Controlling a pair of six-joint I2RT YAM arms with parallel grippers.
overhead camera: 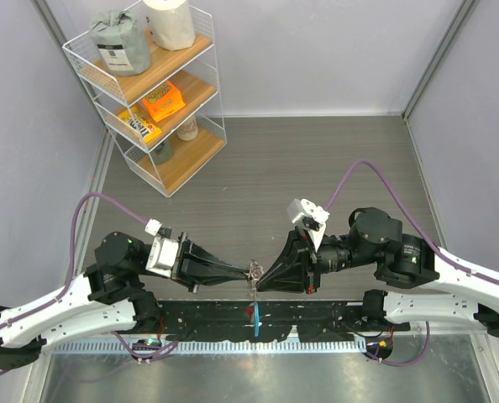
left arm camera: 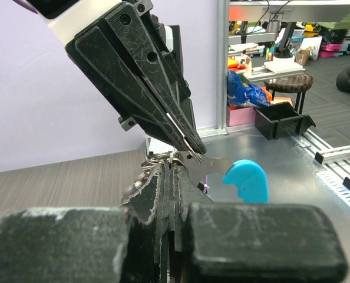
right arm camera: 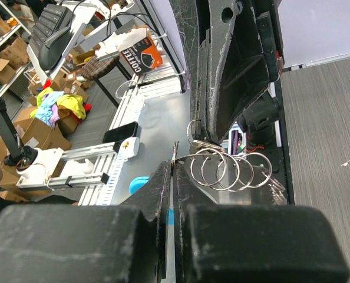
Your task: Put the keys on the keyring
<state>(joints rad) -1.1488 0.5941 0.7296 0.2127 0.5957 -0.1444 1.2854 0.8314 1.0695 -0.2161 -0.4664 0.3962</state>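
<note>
My two grippers meet tip to tip over the table's near edge. The left gripper (overhead camera: 243,271) is shut on a bunch of thin silvery rings (left arm camera: 156,158), with small silvery keys (left arm camera: 132,186) hanging from it. The right gripper (overhead camera: 262,281) is shut on a thin flat metal piece (left arm camera: 217,165) of the keyring, which carries the bright blue tag (left arm camera: 248,180). In the right wrist view, several rings (right arm camera: 229,169) fan out beside my shut fingertips (right arm camera: 174,167), and the blue tag (right arm camera: 138,184) hangs below. The tag also shows from above (overhead camera: 256,316). A small red thing shows beside it.
A white wire shelf rack (overhead camera: 201,159) with wooden shelves, paper rolls and snack packs stands at the back left. Grey walls close in the table on three sides. A black mounting rail (overhead camera: 258,319) runs along the near edge between the arm bases.
</note>
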